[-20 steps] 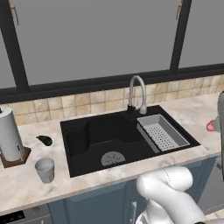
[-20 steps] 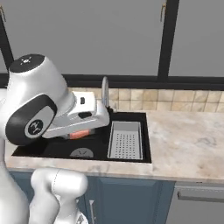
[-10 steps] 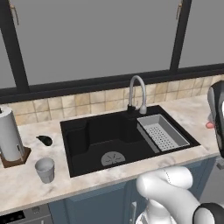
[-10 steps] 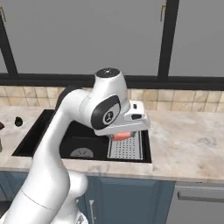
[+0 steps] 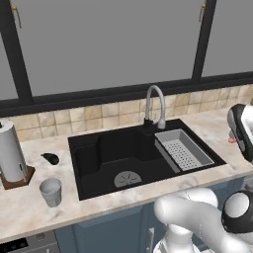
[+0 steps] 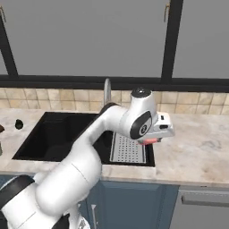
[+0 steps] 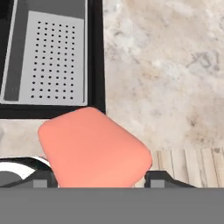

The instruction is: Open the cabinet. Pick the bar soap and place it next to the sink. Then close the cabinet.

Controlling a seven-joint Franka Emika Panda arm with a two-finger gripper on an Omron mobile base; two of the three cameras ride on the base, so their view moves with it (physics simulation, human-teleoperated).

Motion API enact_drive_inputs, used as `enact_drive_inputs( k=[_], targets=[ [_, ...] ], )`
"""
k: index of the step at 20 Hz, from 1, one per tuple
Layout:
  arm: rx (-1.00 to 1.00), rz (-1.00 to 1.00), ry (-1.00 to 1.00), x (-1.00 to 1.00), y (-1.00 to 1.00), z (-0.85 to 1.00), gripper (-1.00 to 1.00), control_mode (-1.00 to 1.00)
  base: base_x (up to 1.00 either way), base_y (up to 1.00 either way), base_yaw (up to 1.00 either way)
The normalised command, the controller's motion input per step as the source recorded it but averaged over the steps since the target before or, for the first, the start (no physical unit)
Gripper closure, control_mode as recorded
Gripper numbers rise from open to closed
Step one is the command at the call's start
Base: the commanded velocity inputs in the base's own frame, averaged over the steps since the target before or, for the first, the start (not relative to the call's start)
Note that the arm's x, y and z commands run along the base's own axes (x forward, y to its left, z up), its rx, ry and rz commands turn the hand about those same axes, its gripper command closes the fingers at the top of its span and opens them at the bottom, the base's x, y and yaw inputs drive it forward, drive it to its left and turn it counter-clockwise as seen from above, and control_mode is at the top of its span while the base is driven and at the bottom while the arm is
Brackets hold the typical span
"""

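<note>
The bar soap [image 7: 94, 148] is a smooth, plain salmon-pink block with rounded corners and no marking on its faces. In the hand view it sits clamped between the two dark finger tips of the tool [image 7: 99, 178], one tip at each lower side of it, so the tool is held wide open by the soap and carries it in the air. From the right base view the soap [image 6: 150, 141] shows as a thin pink sliver under the white hand, and the tool [image 6: 151, 139] hangs above the right rim of the sink [image 6: 58, 134], at the line where the black basin ends and the marbled worktop [image 6: 197, 143] begins. In the left base view a small pink spot of soap [image 5: 231, 140] shows at the far right edge, beside the arm.

Below the soap, the hand view shows the grey perforated rack [image 7: 54, 61] inside the sink, the black sink rim [image 7: 99, 57] running alongside it, and a broad bare stretch of worktop [image 7: 166, 65] beyond the rim. The right base view shows that stretch of worktop running open to the right of the sink as far as the frame edge, bounded behind by the tan tiled backsplash [image 6: 197, 99].

The curved faucet [image 5: 154, 106] stands at the back of the sink. On the worktop to the left of the sink stand a grey cup [image 5: 50, 191], a small dark object [image 5: 50, 158] and a paper towel roll [image 5: 11, 151], well apart from the tool.
</note>
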Motion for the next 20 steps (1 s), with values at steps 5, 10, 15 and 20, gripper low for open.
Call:
enact_drive_inputs(
  k=[5, 10, 15, 20],
  targets=[
    [0.00, -0.03, 0.02, 0.86, -0.61, -0.52, 1.00, -1.00, 0.00, 0.00, 0.00],
    [0.00, 0.00, 0.00, 0.45, -0.48, -0.58, 1.00, -1.00, 0.00, 0.00, 0.00],
    [0.00, 0.00, 0.01, 0.00, -0.25, -0.62, 1.00, -1.00, 0.00, 0.00, 0.00],
    [0.00, 0.00, 0.00, 0.05, -0.01, -0.66, 1.00, -1.00, 0.00, 0.00, 0.00]
  ],
)
